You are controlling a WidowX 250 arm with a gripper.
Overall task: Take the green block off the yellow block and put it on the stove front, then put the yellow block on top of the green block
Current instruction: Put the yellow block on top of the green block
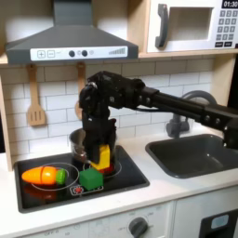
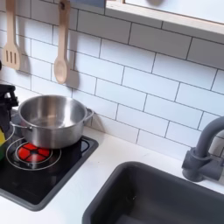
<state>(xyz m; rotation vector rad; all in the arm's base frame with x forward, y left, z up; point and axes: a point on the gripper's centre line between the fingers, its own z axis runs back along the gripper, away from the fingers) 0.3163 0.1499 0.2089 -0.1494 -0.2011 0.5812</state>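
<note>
Yellow — the yellow block [image 1: 101,156] is seen gripped in the closed gripper [image 1: 100,154] over the stove's [image 1: 130,177] right burner in the first exterior view, while the green block [image 1: 90,178] is set just below it at the stove front — beside an orange toy vegetable [image 1: 45,174].

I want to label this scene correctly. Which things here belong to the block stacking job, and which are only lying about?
Belong to the job:
- green block, on the stove front
- yellow block, between the gripper fingers
- stove

Only lying about:
- toy vegetable
- metal pot
- wooden spatula
- wooden spoon
- sink
- microwave
</note>
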